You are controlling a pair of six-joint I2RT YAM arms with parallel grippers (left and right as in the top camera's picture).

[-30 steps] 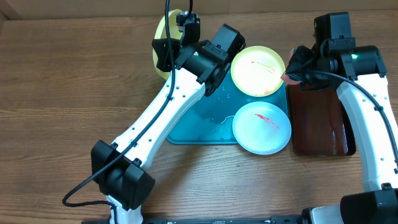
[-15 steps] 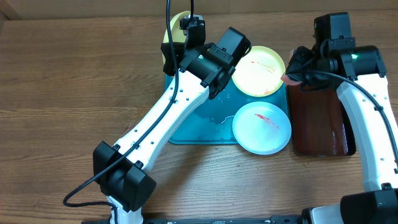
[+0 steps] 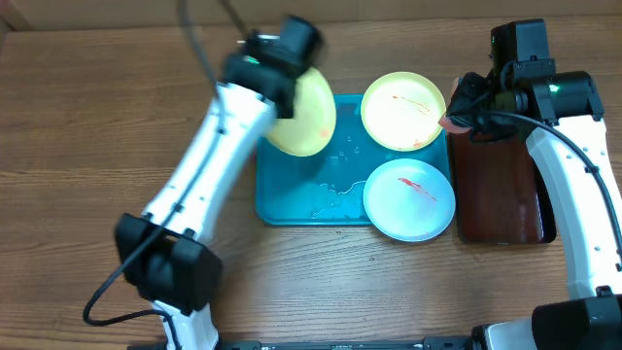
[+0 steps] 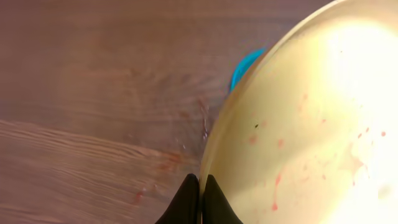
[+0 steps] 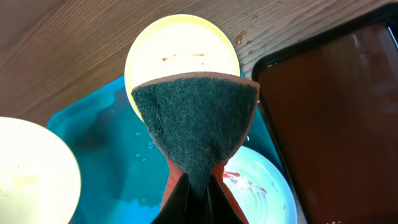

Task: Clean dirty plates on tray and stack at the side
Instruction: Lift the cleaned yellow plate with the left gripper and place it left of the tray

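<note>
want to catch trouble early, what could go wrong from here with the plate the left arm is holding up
1. The left fingers pinch only the rim of the tilted plate; it may slip and drop onto the tray.
2. The pale plate overhangs the tray's near rim, so scrubbing with the sponge could tip it off.

A wooden table fills nearly the whole scene, its reddish-brown boards showing long dark grain that runs left to right in the overhead view. Along the far edge lies a paler tan band; what it is cannot be told. The light is even and bright, casting only soft shadows on the wood. A few small wet drops sit on the surface in the right wrist view.
</note>
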